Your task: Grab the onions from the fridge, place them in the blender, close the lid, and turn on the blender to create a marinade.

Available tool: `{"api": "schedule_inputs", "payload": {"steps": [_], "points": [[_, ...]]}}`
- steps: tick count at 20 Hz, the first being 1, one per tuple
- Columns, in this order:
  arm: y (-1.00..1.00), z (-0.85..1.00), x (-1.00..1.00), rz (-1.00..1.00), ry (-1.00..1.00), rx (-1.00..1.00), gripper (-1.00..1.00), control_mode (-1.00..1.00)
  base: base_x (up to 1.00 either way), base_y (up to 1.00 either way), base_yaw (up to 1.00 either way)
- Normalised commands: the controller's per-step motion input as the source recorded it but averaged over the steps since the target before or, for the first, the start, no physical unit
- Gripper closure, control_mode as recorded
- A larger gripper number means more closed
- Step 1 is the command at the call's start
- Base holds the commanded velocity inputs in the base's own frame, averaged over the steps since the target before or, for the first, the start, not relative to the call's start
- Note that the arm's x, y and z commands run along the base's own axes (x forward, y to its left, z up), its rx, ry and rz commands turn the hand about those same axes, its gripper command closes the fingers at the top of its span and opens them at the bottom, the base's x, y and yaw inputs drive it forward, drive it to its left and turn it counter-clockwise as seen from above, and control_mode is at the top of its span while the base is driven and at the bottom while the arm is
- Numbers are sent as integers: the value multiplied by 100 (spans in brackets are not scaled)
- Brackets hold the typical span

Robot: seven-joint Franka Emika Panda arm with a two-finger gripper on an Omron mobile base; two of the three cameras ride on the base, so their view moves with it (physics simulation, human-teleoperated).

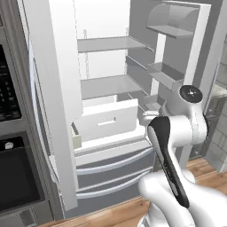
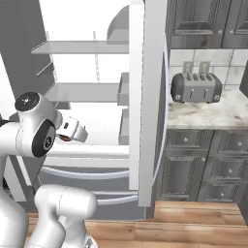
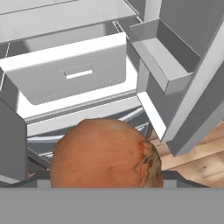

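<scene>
A large brown onion (image 3: 103, 155) sits right in front of the hand camera, hanging in the air before the open fridge (image 1: 111, 84). My gripper (image 2: 68, 135) is shut on the onion (image 2: 62, 138), whose bulk hides the fingertips. Both fridge doors stand open. The white pull-out drawer (image 3: 74, 72) is drawn forward under bare white shelves (image 1: 108, 43). A door bin (image 3: 162, 57) is at the right of the hand view. The blender and the lid are out of view.
The open left fridge door (image 1: 53, 97) and right door (image 2: 150, 97) flank the arm. A black wall oven (image 1: 13, 177) stands to the left. A silver toaster (image 2: 196, 87) sits on the marble counter (image 2: 213, 116) above dark cabinets. A wood floor (image 3: 201, 153) lies below.
</scene>
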Motion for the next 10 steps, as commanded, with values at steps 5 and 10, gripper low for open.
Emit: {"api": "schedule_inputs", "payload": {"steps": [5, 10], "points": [[0, 0, 0, 0, 0, 0, 100, 100, -44, 7, -54], [0, 0, 0, 0, 0, 0, 100, 100, -35, 22, -70]]}}
